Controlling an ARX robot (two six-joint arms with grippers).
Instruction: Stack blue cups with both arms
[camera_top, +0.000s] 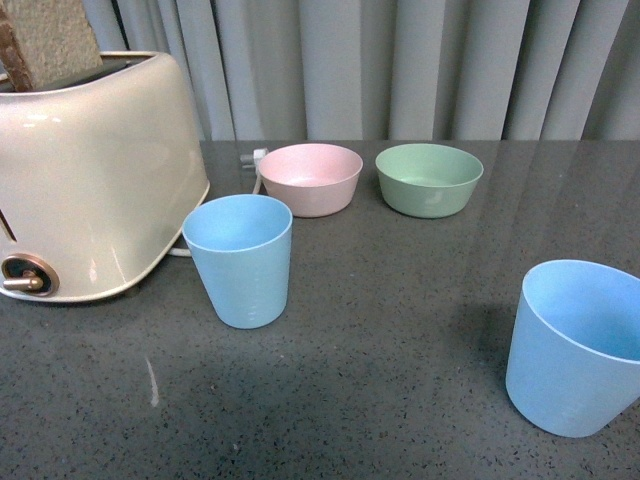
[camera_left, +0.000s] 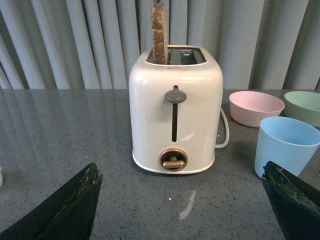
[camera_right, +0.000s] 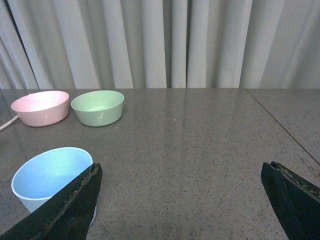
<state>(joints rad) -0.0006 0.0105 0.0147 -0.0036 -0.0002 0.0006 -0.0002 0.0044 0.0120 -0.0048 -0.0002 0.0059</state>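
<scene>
Cups to be stacked: the first blue cup (camera_top: 240, 262) stands upright, mouth up, just beside the toaster (camera_top: 95, 170) on its right, apart from it; the second blue cup (camera_top: 575, 348) stands upright well to the right of the toaster and nearer the robot; both rest on the bench (camera_top: 400, 340), well apart from each other and empty as far as can be seen.

Left end effector (camera_left: 181, 172): fingers spread wide, nothing between them, facing the toaster's lever side, with the first blue cup off to one side; right end effector (camera_right: 181, 169): fingers likewise spread wide and holding nothing; one finger (camera_right: 75, 200) overlaps the second blue cup in the right wrist view, and contact cannot be judged.

Beyond the cups: pink bowl (camera_top: 311, 178) and green bowl (camera_top: 429, 179), side by side to the right of the toaster, toward the curtain; a slice of bread (camera_left: 159, 32) stands in the toaster's slot.

Progress, as judged: no step of the stacking is done; neither cup is grasped or nested. Left to do: grip each cup, bring the two together, and seat one inside the other.
</scene>
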